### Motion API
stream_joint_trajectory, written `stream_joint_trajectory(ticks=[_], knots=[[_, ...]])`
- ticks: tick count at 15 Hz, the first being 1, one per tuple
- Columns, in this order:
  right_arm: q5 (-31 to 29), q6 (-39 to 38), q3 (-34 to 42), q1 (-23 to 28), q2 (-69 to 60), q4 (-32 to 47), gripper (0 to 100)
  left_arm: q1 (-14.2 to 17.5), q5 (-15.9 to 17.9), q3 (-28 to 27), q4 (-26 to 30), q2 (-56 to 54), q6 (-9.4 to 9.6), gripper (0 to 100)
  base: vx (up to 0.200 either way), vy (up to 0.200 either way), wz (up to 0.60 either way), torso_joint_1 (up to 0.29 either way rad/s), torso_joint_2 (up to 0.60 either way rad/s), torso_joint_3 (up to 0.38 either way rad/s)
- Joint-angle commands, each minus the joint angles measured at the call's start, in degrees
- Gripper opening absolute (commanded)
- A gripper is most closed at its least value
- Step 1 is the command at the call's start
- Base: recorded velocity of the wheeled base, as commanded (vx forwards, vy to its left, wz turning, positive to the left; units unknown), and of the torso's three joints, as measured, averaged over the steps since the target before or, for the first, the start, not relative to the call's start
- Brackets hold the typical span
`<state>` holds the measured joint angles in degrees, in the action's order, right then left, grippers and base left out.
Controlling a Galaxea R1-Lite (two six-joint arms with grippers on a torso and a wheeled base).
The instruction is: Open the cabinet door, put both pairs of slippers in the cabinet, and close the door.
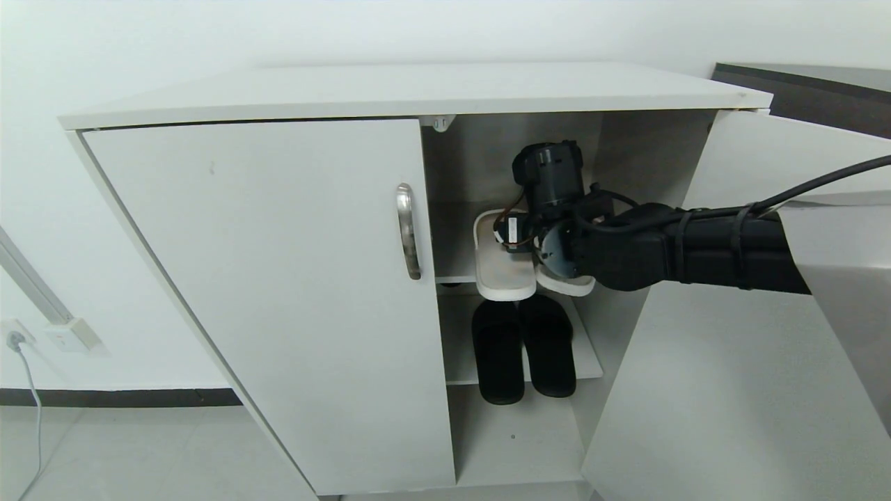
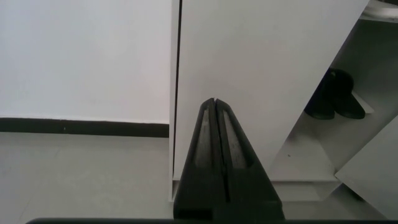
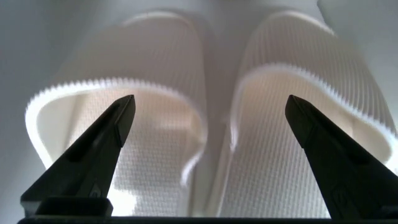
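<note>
Hovering over white slippers [image 3: 155,134], right claw [image 3: 209,99] spread, upper shelf [image 1: 451,243]

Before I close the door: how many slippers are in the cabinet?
4: two white slippers on the upper shelf at the right claw, two black slippers on the shelf below.

The cabinet [image 1: 418,90] is smooth white board with a matt finish, and its closed door [image 1: 264,292] has the same face. The door handle [image 1: 408,231] is brushed metal with a dull shine. The white slippers [image 3: 168,74] are matt and soft-looking, their surface finely ribbed and their strap edges notched. The black slippers [image 1: 522,355] look matt and smooth, though the shade inside may hide a grain. The right hand [image 3: 209,102] has dark, matt, smooth fingers [image 3: 93,162]. The floor [image 1: 104,452] is pale tile with a faint sheen.
</note>
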<state>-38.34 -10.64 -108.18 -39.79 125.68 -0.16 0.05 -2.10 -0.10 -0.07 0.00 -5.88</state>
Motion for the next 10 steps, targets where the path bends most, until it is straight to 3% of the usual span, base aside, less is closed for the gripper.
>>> stream_joint_trajectory(ticks=[1, 10], knots=[[0.0, -0.5, 2.1, -0.6, -1.7, -0.1, 100, 0.0, 0.0, 0.0, 0.0, 0.1, -0.01, 0, 0.0, 0.0, 0.0, 0.0, 0.0, 0.0], [-0.4, -0.4, 18.3, -6.6, -13.4, -3.3, 100, 0.0, -0.1, 0.0, 0.0, 0.0, -0.01, 0, 0.0, 0.0, 0.0, 0.0, 0.0, 0.0]])
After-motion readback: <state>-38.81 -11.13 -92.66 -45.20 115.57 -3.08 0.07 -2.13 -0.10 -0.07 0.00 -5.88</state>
